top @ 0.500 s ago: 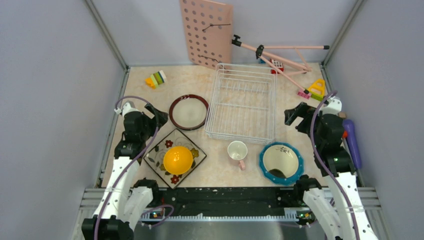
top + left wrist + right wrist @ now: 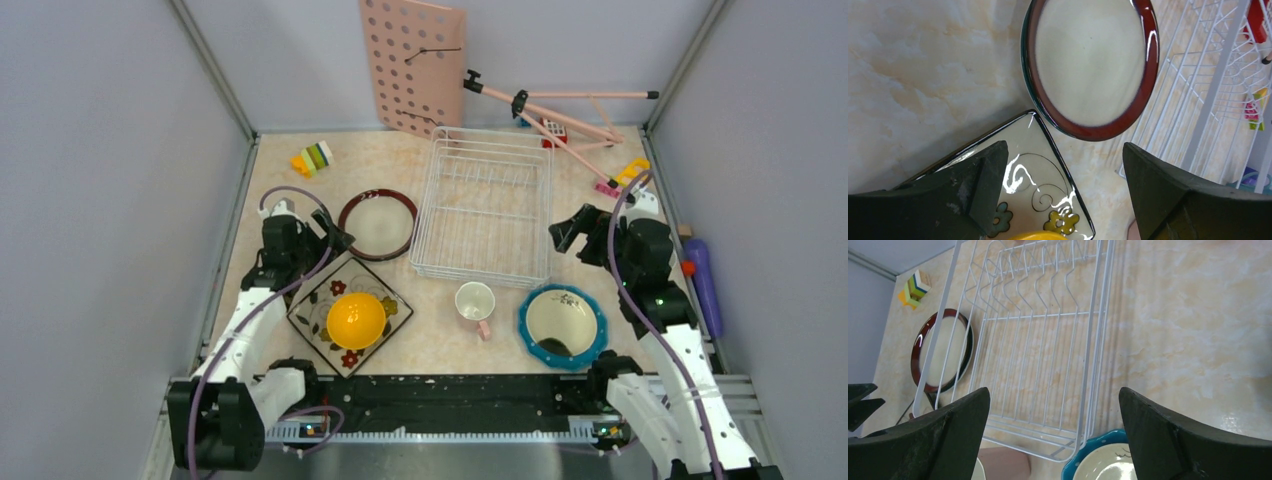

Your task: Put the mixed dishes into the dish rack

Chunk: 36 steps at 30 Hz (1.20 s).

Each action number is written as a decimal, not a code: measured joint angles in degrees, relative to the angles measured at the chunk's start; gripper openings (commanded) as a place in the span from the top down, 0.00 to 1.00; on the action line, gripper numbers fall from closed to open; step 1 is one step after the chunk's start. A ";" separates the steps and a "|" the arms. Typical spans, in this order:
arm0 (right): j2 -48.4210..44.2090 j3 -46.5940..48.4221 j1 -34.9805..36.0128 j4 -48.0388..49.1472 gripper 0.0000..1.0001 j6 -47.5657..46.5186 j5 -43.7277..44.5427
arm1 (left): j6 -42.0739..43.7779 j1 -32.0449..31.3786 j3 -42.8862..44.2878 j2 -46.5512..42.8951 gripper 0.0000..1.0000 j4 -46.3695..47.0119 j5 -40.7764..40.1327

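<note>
We see both tools wide open, holding nothing: the left tool (image 2: 335,236) hovers near the brown-rimmed round plate (image 2: 377,224), the right tool (image 2: 568,232) just beside the dish rack (image 2: 424,210) on the worktop (image 2: 425,322).

The right tool (image 2: 1054,395) hangs with its two dark fingers (image 2: 943,435) spread wide, one at each lower corner. Through the gap, the white wire rack (image 2: 1092,350) sits on the marbled beige surface (image 2: 1188,340), with a row of upright prongs toward its far end. A brown-rimmed plate (image 2: 943,352) lies flat just beside the rack's left rail, partly seen through the wires. Farther off, near the grey wall (image 2: 878,252), sit striped blocks (image 2: 914,287). At the bottom edge, near the rack's nearest corner, a teal dish (image 2: 1103,465) with a cream inside is cut off. Left of it shows part of a pink cup (image 2: 1008,462).
</note>
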 measured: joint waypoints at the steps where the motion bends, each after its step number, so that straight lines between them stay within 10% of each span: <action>1: 0.59 0.00 0.00 0.22 0.01 0.17 -0.50 | -0.02 0.00 0.00 1.46 0.16 0.63 -0.02; 9: 1.55 -0.07 0.00 3.08 0.03 2.54 -2.32 | -1.18 0.02 0.02 12.02 0.40 5.27 -3.89; 25: -0.81 -0.90 0.00 5.35 0.04 4.07 -1.92 | -1.36 0.13 9.07 32.24 0.50 8.41 -3.50; 31: 0.68 -0.98 0.00 5.55 0.05 4.09 -1.92 | -2.03 0.00 10.47 33.24 1.00 8.76 -2.71; 36: 2.19 -0.96 0.00 5.55 0.04 4.07 -1.68 | -2.93 0.17 10.62 30.93 1.00 8.50 -3.58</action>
